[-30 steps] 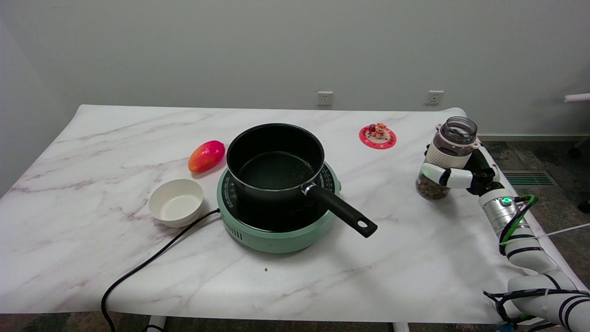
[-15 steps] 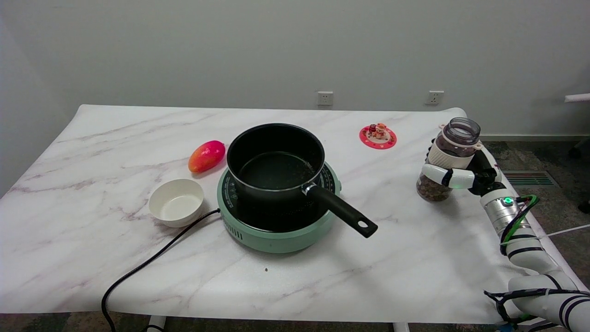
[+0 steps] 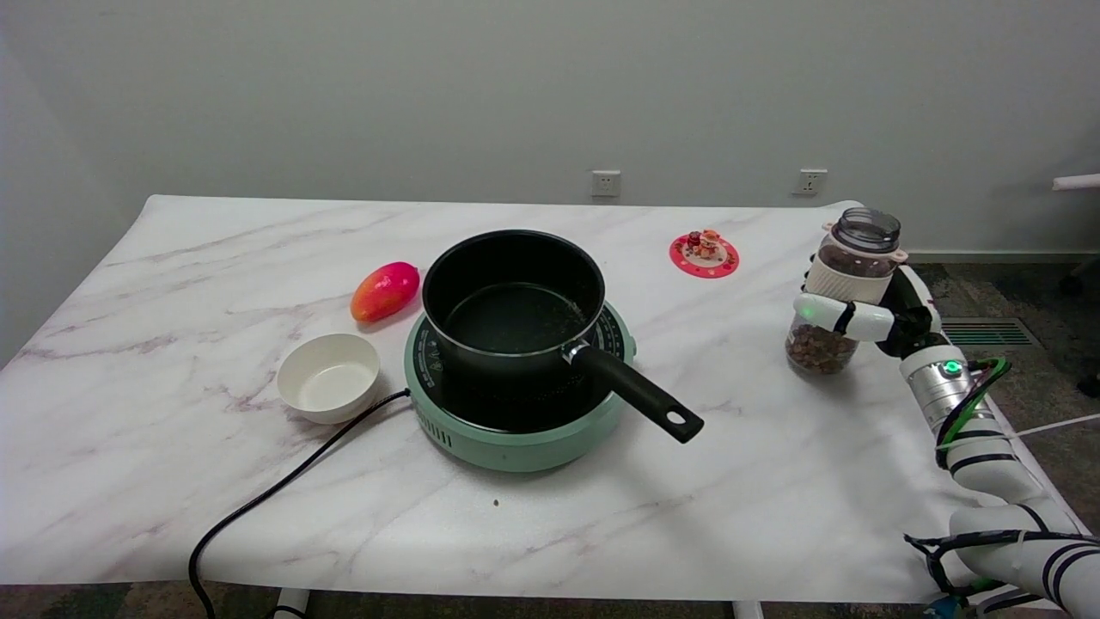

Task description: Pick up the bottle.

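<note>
The bottle [image 3: 838, 297] is a clear jar with brown bits in its lower part, a dark open neck and a white band round its middle. It stands upright near the table's right edge, its base at or just above the marble top; I cannot tell which. My right hand [image 3: 868, 308] wraps around its middle, one white finger across the front and the rest hidden behind it. The arm reaches in from the lower right.
A black saucepan [image 3: 516, 301] sits on a green hotplate [image 3: 520, 430], handle [image 3: 636, 391] pointing to the front right. A white bowl [image 3: 328, 376], a mango [image 3: 384, 291], a red coaster with small figures [image 3: 704, 252] and a black cable [image 3: 275, 494] lie on the marble table [image 3: 773, 481].
The hand and the bottle have shifted slightly right, and the bottle now stands straighter than a second ago.
</note>
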Robot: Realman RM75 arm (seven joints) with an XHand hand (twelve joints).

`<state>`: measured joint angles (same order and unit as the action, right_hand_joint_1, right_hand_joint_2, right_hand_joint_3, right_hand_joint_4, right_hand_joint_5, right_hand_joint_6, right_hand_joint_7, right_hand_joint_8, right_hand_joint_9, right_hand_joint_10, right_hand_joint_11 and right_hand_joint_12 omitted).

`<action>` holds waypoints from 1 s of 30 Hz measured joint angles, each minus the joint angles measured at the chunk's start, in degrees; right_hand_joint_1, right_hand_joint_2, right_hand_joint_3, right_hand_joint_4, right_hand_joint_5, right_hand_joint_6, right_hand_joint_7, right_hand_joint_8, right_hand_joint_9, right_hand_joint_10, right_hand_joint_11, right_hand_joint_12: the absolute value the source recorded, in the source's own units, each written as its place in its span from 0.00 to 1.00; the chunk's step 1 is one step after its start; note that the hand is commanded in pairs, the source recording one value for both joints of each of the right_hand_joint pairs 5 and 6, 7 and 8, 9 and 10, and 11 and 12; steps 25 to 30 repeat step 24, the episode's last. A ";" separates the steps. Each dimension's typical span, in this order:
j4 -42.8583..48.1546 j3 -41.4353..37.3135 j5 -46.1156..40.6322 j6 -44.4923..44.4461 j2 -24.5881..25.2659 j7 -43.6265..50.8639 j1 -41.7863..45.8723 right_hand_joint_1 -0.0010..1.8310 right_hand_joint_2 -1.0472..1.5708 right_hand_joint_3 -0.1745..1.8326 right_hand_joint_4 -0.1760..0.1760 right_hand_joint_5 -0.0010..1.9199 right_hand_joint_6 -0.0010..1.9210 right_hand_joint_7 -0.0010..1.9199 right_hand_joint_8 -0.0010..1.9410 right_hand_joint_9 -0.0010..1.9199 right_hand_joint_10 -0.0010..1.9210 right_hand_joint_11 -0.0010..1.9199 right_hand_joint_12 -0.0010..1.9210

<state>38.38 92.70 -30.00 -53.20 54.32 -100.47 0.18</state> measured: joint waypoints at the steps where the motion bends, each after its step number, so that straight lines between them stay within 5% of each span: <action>1: 0.01 0.00 0.06 0.00 -0.12 -0.02 -0.18 0.77 0.91 0.26 0.50 1.00 1.00 1.00 0.99 0.72 0.72 0.64 0.64; 30: 4.05 5.53 10.88 3.61 -4.62 -0.43 -15.72 0.81 0.86 0.28 0.50 1.00 1.00 1.00 0.99 0.70 0.69 0.62 0.62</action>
